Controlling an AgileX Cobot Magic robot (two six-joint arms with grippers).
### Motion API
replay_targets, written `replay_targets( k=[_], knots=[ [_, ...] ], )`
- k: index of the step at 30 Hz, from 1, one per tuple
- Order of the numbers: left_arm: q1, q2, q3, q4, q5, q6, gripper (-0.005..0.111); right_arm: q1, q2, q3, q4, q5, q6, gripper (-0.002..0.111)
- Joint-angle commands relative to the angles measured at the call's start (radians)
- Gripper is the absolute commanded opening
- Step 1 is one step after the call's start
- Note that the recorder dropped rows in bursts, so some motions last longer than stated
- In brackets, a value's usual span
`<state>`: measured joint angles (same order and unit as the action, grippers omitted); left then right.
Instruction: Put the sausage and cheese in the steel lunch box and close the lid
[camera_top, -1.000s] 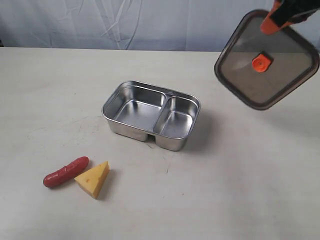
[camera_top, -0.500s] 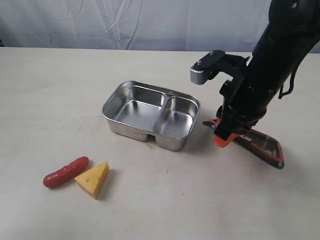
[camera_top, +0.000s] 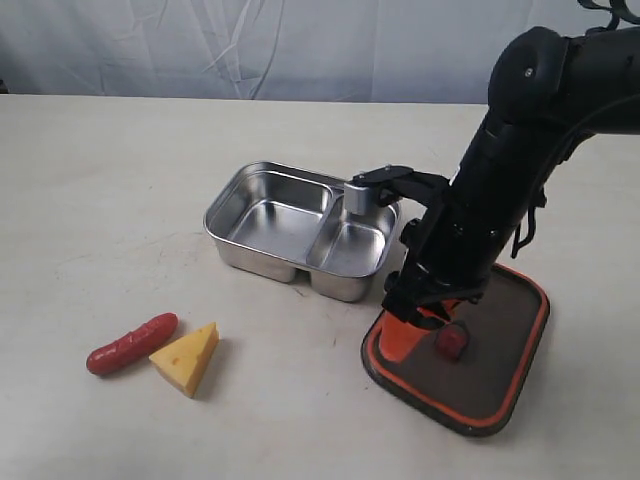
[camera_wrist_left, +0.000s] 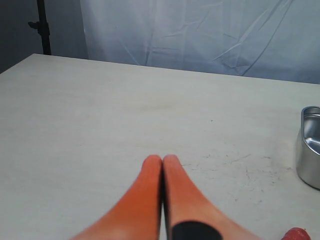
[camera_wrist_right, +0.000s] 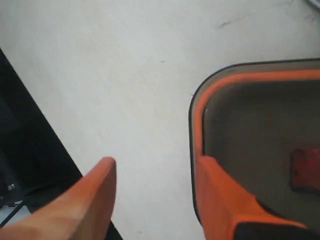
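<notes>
The red sausage (camera_top: 131, 343) and the yellow cheese (camera_top: 187, 357) lie side by side on the table, front left. Behind them the steel lunch box (camera_top: 255, 255) stands with both compartments bare. To its right the lid (camera_top: 490, 370) lies flat on the table, orange seal facing up, valve (camera_top: 450, 343) at its centre. My right gripper (camera_top: 415, 315) hangs open over the lid's near-left edge. In the right wrist view (camera_wrist_right: 156, 162) one finger is above the lid (camera_wrist_right: 250, 130) and the other above bare table. My left gripper (camera_wrist_left: 162, 159) is shut on nothing and does not show in the exterior view.
The left wrist view catches the lunch box's wall (camera_wrist_left: 311, 145) and the sausage's tip (camera_wrist_left: 296, 234). A pale cloth backdrop (camera_top: 250, 45) hangs behind the table. The right arm's dark links (camera_top: 520, 170) rise over the table's right side.
The right arm brought the lid down from the air at the upper right. The lid now lies flat beside the lunch box. The right gripper has let go of it.
</notes>
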<state>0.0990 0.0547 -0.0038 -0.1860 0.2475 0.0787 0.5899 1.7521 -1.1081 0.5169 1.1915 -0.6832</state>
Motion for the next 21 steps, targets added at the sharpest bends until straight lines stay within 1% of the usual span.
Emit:
replay_targets(
  k=[1,7,17,19,21],
  knots=[
    [0.002,-0.009,0.004,0.004,-0.015,0.001,0.0,0.0,-0.001,0.0,-0.03,0.012,-0.015,0.05],
    [0.002,-0.009,0.004,0.004,-0.015,0.001,0.0,0.0,-0.005,-0.004,-0.074,0.03,-0.019,0.05],
    [0.002,-0.009,0.004,0.004,-0.015,0.003,0.0,0.0,-0.066,-0.004,-0.079,0.021,-0.024,0.05],
    [0.002,-0.009,0.004,0.038,-0.032,0.014,0.0,0.0,-0.068,-0.004,-0.079,0.021,-0.024,0.05],
    [0.002,-0.009,0.004,0.116,-0.062,0.014,0.0,0.0,-0.072,-0.004,-0.073,0.021,-0.024,0.05]
  ],
)
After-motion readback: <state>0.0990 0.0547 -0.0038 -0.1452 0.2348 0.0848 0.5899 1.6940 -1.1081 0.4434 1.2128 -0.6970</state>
